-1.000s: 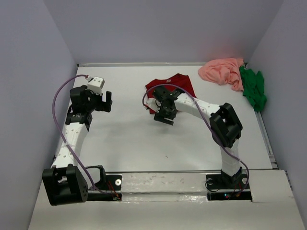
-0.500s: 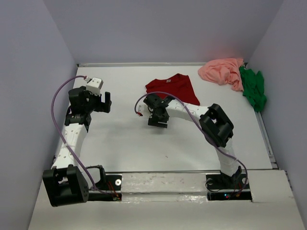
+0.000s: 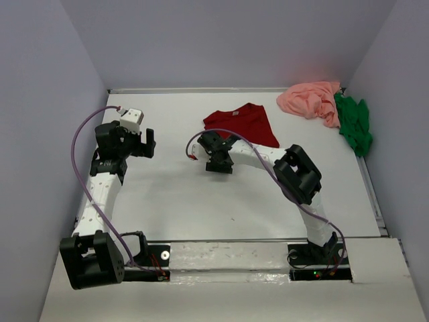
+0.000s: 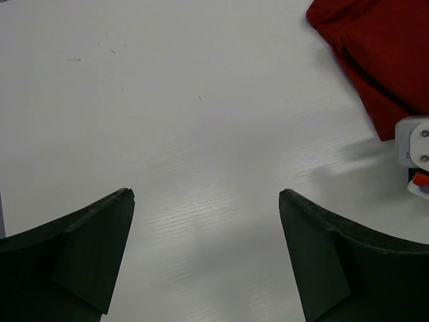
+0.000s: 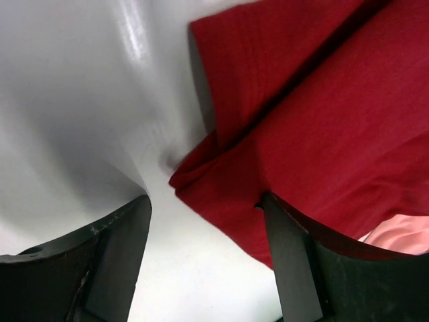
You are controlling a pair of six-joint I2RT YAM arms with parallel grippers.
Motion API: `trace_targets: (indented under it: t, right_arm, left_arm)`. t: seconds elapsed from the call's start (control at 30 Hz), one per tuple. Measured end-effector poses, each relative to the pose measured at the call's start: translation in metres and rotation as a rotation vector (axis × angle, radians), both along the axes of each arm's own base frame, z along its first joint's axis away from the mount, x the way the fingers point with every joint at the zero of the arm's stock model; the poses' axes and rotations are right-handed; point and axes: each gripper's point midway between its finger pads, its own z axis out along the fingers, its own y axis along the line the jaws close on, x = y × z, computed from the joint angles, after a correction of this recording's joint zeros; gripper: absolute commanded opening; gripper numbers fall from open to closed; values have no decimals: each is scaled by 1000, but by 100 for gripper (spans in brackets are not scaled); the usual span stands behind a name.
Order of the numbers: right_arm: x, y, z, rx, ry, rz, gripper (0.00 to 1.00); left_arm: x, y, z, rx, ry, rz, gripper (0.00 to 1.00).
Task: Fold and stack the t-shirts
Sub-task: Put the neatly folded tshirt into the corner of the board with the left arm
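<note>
The dark red t-shirt (image 3: 242, 125) lies folded at the middle back of the table; it also shows in the right wrist view (image 5: 315, 114) and at the top right of the left wrist view (image 4: 382, 54). My right gripper (image 3: 216, 159) is open just at the shirt's near left corner, its jaws either side of the cloth's edge (image 5: 208, 201). My left gripper (image 3: 149, 141) is open and empty above bare table at the left (image 4: 204, 194). The salmon pink t-shirt (image 3: 310, 99) and the bright green t-shirt (image 3: 355, 124) lie crumpled at the back right.
White table (image 3: 201, 201) with grey walls on three sides. A purple cable (image 3: 84, 134) loops from the left arm. The right arm's wrist (image 4: 417, 151) shows at the right edge of the left wrist view.
My right gripper has moved left and back, off the shirt's near edge to its near left corner. The left arm has barely moved.
</note>
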Motion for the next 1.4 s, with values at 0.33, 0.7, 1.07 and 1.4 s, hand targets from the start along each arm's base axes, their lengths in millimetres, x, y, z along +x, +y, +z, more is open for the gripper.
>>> trace_targets:
  t: [0.33,0.7,1.07,1.4]
  right_arm:
    - [10,6,-8,-8,-21,0,3]
    - [7,8,-5,21,-6,-29,0]
    - [19,36,42,145,-29,-53,0]
    - [26,42,67,171,-55,-65,0]
  left_arm:
    - [-1,-3,0,-7,0,-14,99]
    - [2,-10,-21,-40,70,-55,99]
    - [4,-42,-46,-263,190,-156,99]
    - [15,-56,-72,-461,311,-106,99]
